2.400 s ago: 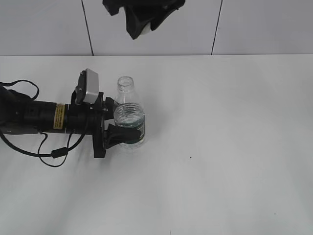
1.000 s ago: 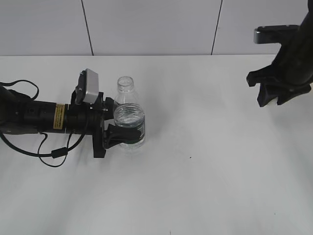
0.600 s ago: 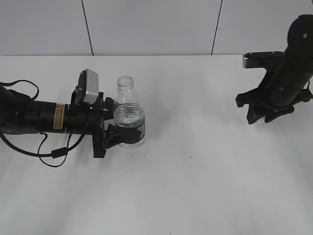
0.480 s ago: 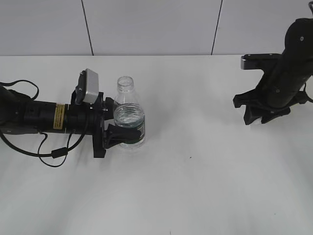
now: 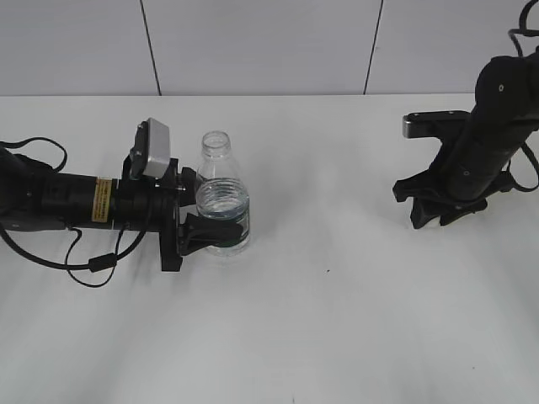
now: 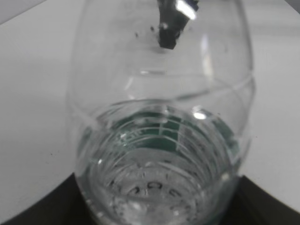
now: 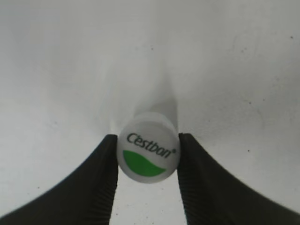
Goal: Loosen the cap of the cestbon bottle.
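Well to the right of the cestbon bottle [image 5: 223,202], our right gripper [image 7: 148,187] hangs low over the white table [image 5: 320,320], its fingers [image 7: 96,180] pinched on the cap [image 7: 148,155]. We read "Cestbon" in dark script above a green patch on the cap's top. Left of that, our left gripper [image 5: 195,229] clamps the upright, uncapped bottle at its dark green label; the label's lettering is illegible.

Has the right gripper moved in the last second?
Yes. The right gripper has come down and left toward the table, away from the wall seam.
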Motion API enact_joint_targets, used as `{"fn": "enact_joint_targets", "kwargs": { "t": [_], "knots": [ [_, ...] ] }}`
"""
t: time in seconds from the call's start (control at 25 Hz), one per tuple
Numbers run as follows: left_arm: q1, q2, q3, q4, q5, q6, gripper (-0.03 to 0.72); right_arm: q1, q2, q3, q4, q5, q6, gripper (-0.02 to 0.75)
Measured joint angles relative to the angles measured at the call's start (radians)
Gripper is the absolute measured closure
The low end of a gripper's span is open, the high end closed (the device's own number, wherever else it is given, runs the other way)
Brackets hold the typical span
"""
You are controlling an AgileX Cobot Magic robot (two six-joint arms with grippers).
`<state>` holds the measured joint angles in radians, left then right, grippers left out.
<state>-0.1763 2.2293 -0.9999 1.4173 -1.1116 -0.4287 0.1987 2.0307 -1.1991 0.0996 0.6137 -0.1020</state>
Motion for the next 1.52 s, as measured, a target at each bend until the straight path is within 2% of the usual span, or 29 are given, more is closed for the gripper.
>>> {"fn": "enact_joint_targets", "kwargs": {
  "t": [0.08,0.16,0.24,0.32,0.52,0.72,0.8,1.12,1.52],
  "knots": [
    [0.0,0.0,0.0,0.0,0.0,0.0,0.276,0.0,0.009,0.0,-0.001,-0.001,-0.013,0.409],
    [0.0,0.0,0.0,0.0,0.0,0.0,0.276,0.0,0.012,0.0,0.005,-0.004,-0.018,0.312],
    [0.0,0.0,0.0,0.0,0.0,-0.001,0.276,0.0,0.011,0.0,0.012,-0.009,-0.02,0.169],
    [0.0,0.0,0.0,-0.002,0.0,-0.014,0.276,0.0,0.011,0.0,0.015,-0.013,-0.022,0.111],
    [0.004,0.0,0.0,-0.002,-0.006,-0.043,0.268,0.0,0.011,0.0,0.017,-0.016,-0.024,0.118],
    [0.022,0.002,0.001,0.036,-0.014,-0.109,0.129,0.0,0.011,0.0,0.017,0.013,-0.029,0.126],
    [0.037,0.002,0.001,0.062,-0.016,-0.137,0.113,0.0,0.011,0.0,0.017,0.022,-0.03,0.13],
    [0.154,-0.02,0.001,0.292,-0.02,-0.295,0.107,0.0,-0.005,0.0,0.017,0.051,-0.032,0.141],
    [0.287,-0.19,0.001,0.336,0.009,-0.343,0.107,0.0,-0.113,-0.027,0.017,0.095,-0.078,0.143]
  ]
}}
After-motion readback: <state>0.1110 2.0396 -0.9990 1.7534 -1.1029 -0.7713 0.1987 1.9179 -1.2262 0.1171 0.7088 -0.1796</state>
